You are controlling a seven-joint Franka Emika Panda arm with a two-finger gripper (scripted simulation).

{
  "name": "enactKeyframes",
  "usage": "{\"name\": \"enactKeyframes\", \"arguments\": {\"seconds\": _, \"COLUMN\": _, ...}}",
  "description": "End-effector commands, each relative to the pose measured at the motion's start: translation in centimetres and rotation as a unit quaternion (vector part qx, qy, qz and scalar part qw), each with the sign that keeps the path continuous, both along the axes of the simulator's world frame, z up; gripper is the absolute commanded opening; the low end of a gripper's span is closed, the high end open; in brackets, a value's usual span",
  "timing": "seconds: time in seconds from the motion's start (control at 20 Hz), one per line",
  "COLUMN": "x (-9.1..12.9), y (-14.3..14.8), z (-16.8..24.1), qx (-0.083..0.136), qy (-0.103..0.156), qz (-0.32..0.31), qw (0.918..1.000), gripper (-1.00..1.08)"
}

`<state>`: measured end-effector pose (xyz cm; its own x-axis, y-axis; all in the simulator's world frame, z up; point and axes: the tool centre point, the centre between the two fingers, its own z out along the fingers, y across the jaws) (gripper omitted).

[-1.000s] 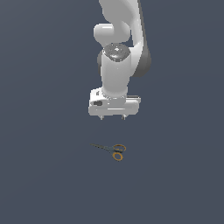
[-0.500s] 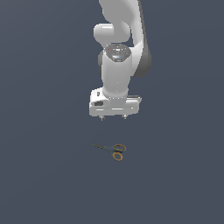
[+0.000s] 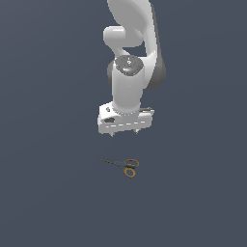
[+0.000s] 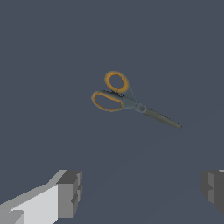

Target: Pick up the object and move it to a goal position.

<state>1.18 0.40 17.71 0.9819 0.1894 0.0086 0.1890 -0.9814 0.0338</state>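
Your white two-fingered gripper (image 4: 140, 192) hangs spread wide, holding nothing. Beyond it, well apart, the small scissors with thin dark blades and orange-yellow ring handles (image 4: 127, 99) lie flat on the dark grey floor (image 3: 48, 193). You're at the approach step: next, probably descend and centre the fingers over them.

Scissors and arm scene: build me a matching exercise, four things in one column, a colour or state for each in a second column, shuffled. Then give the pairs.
Column one:
1. ring handles
2. blades
3. gripper
4. floor

Column two:
A. thin and dark, closed together
B. open, empty, up off the floor
C. orange-yellow
D. plain dark blue-grey, with the scissors lying flat on it

Pairs: 1-C, 2-A, 3-B, 4-D
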Motion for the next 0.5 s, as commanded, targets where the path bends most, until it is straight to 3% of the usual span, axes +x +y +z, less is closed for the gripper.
{"name": "enactKeyframes", "arguments": {"seconds": 0.0, "x": 0.3, "y": -0.1, "z": -0.5, "qx": -0.001, "qy": 0.001, "qz": 0.022, "qw": 0.9998, "gripper": 1.0}}
{"name": "enactKeyframes", "arguments": {"seconds": 0.45, "x": 1.9, "y": -0.7, "z": -3.3, "qx": -0.002, "qy": 0.008, "qz": 0.134, "qw": 0.991, "gripper": 1.0}}
